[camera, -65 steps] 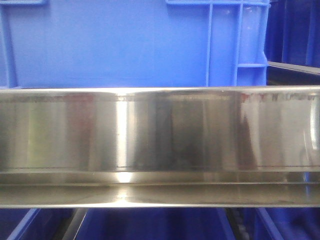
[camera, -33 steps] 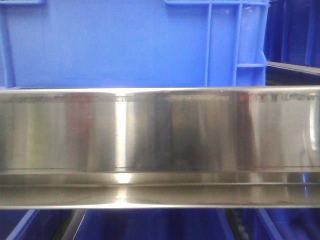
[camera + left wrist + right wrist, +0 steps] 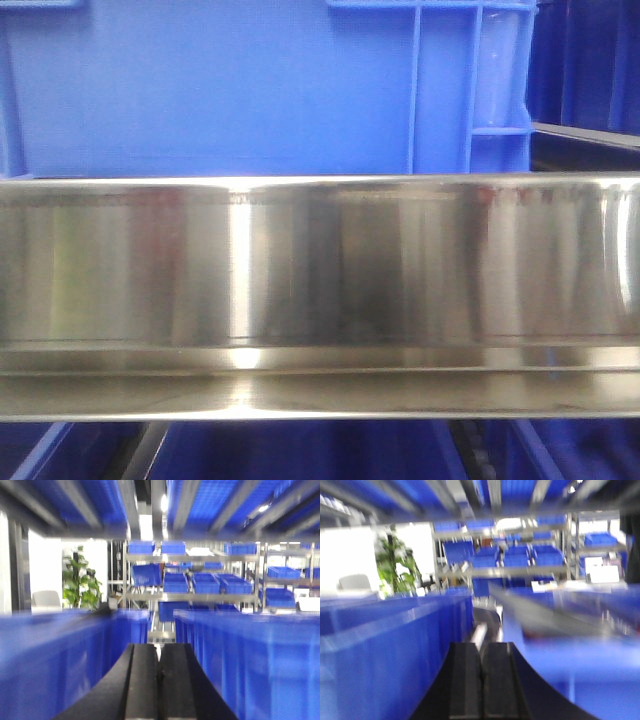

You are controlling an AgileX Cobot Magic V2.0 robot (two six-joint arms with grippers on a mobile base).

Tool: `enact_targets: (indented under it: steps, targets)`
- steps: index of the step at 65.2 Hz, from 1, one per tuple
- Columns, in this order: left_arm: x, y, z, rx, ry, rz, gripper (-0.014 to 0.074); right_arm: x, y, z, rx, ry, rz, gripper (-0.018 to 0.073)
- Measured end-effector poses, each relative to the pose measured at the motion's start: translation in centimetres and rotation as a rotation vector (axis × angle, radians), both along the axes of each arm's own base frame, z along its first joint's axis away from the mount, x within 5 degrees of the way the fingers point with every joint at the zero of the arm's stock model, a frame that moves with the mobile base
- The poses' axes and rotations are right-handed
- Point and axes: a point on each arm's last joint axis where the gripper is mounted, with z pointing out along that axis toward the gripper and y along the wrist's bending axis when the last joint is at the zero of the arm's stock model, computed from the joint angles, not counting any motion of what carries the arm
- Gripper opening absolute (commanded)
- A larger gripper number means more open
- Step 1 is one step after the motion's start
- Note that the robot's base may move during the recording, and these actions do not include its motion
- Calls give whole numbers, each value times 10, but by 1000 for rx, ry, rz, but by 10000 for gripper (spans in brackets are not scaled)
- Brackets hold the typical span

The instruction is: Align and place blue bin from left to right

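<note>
One large rectangular bright-blue plastic bin [image 3: 230, 90] sits just behind a polished steel rail [image 3: 320, 270], its inside hidden. Two grippers: the left gripper [image 3: 159, 680] and the right gripper [image 3: 481, 685] each press black jaws together, holding nothing.

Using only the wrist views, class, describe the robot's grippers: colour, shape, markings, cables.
The left gripper and the right gripper look alike: two long, flat, matte black fingers each, outer edges curving wider toward the camera. No cables, labels or markings show. Both views are blurred, so fine detail is lost.
</note>
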Motion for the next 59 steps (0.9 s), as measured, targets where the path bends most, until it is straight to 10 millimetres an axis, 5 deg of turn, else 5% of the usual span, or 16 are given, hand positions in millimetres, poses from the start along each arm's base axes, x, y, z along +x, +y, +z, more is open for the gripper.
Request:
enact_targets:
  steps: [11,23,35,54,59]
  targets:
    - [-9,2,61,-9,59,18,75,-8,4,53,14,11,44,-66]
    - [12,3,118,-17,161,31,418,22,10,95,36,111,123,-65]
    - [52,-1,134,-9,292,-25,502,63,9,113,55,202,138,-45]
    - [97,-23,141,-33,412,-190,502,108,7,107,69,308,131,527]
    - [107,-29,144,-45,437,-217,502,117,6,105,74,313,124,571]
